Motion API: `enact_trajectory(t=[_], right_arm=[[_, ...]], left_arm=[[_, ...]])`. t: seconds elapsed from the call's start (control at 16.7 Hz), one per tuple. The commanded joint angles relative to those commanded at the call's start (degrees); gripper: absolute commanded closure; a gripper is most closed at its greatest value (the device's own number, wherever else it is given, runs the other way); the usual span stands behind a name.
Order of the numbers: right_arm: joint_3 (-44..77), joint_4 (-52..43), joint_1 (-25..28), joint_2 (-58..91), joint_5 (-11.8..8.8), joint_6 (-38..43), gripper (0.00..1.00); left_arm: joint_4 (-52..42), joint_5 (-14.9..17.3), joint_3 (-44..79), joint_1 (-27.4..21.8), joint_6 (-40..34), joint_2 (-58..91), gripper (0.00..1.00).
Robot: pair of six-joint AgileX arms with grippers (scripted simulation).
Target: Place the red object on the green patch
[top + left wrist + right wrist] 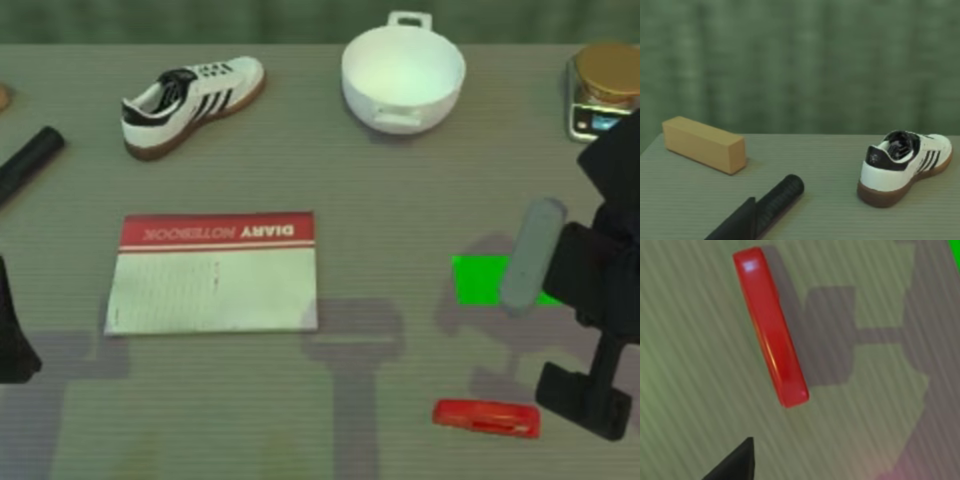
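Note:
The red object (pixel 486 417) is a glossy bar lying flat near the table's front edge at the right; the right wrist view shows it whole (pixel 771 327), with nothing touching it. The green patch (pixel 480 280) lies behind it, its right part hidden by my right arm's grey link (pixel 533 253). My right gripper (pixel 580 400) hovers just right of the red object, open and empty; only one dark fingertip (pixel 740 462) shows in its wrist view. My left gripper (pixel 12 345) is parked at the table's left edge, open, with one fingertip (pixel 746 212) showing.
A white notebook with a red band (pixel 215 272) lies left of centre. A white shoe (pixel 193 103), a white bowl (pixel 403 80) and a scale with a gold disc (pixel 603 95) stand along the back. A black cylinder (pixel 30 160) and a tan block (pixel 704 144) are far left.

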Motion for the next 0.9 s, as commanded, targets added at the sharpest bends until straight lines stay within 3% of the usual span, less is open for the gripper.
enact_trajectory(t=[0.42,0.9], right_arm=[[14.3,-12.2,7.7,18.7,0.0,-8.5,0.00],[13.0,-10.3,7.9,20.1,0.0,-8.8,0.00]], left_arm=[[0.0,0.0,0.0,0.0,0.0,0.0,0.00],[0.0,0.0,0.0,0.0,0.0,0.0,0.00]])
